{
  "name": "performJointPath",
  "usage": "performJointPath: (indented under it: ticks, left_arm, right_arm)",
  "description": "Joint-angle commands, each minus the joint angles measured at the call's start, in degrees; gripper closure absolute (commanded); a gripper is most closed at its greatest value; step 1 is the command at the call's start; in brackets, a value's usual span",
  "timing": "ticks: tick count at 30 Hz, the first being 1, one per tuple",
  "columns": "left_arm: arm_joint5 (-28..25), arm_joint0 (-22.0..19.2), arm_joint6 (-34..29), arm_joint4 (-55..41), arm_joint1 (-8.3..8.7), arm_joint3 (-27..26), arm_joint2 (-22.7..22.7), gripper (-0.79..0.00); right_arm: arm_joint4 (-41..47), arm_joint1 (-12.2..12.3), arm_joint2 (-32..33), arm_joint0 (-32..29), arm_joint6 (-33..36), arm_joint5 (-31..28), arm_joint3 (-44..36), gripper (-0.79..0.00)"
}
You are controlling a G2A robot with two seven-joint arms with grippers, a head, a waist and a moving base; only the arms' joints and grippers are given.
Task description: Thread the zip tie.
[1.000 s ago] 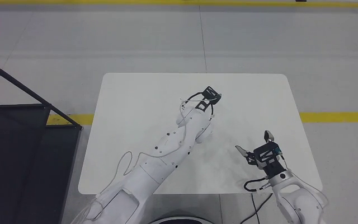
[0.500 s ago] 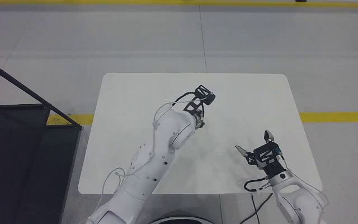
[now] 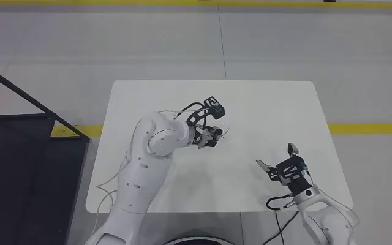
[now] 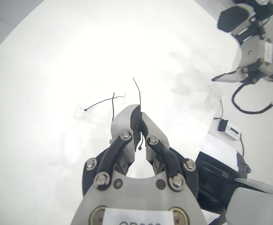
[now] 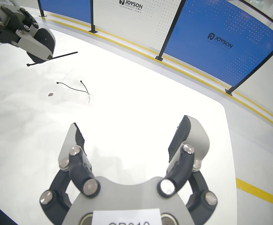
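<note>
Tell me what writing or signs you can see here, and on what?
Blue panel: dark brand logo; the small print beneath is unreadable.
White panel: same logo, in dark print.
Label on right gripper: characters cut off, unreadable.
Matching label on left gripper: likewise cut off.

Left claw point(image 4: 140, 109) pulled back toward table centre carrying zip tie point(image 4: 140, 98); elbow swung left.

Black zip tie point(image 4: 139, 93), white table point(image 3: 269, 110), silver right claw point(image 5: 129, 120), black ribbed pads point(image 5: 177, 136)
</note>
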Motion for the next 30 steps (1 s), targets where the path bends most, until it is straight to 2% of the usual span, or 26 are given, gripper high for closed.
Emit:
performJointPath:
  ticks: [1,7,11,19,22,25,27,30]
  left_arm:
    - [-0.3,-1.0,0.3,-6.2,1.57,1.3,0.4,0.000]
    - [0.0,-3.9,0.0,-18.4,7.08,3.3,3.7,0.000]
    - [0.8,-5.1,-0.7,-20.8,10.21,3.8,4.7,0.000]
    - [0.8,-5.1,-0.7,-20.8,10.21,3.8,4.7,0.000]
    - [1.3,-4.0,1.5,-20.0,10.35,2.9,5.3,0.000]
    - [0.6,-4.1,2.3,-21.8,10.66,3.5,5.3,0.000]
    - [-0.3,-4.8,1.6,-24.5,10.87,4.6,5.2,0.000]
    - [-1.0,-6.1,1.1,-29.7,11.35,6.6,5.8,0.000]
  right_arm:
    - [-0.2,-0.1,-1.8,0.7,1.3,-1.5,-0.1,-0.785]
    - [3.7,-0.4,-7.1,5.4,6.4,-7.1,1.5,-0.785]
    - [3.4,-0.4,-7.5,6.7,8.6,-6.7,1.6,-0.785]
    - [3.4,-0.4,-7.5,6.7,8.6,-6.7,1.6,-0.785]
    - [4.6,-0.5,-8.7,7.3,8.0,-7.3,1.8,-0.785]
    - [14.4,-0.9,-8.9,9.4,8.5,-8.5,3.9,-0.785]
    - [24.0,-0.9,-8.9,11.3,9.4,-13.2,6.3,-0.785]
    - [41.2,-0.9,-9.0,15.0,14.2,-20.1,12.6,-0.785]
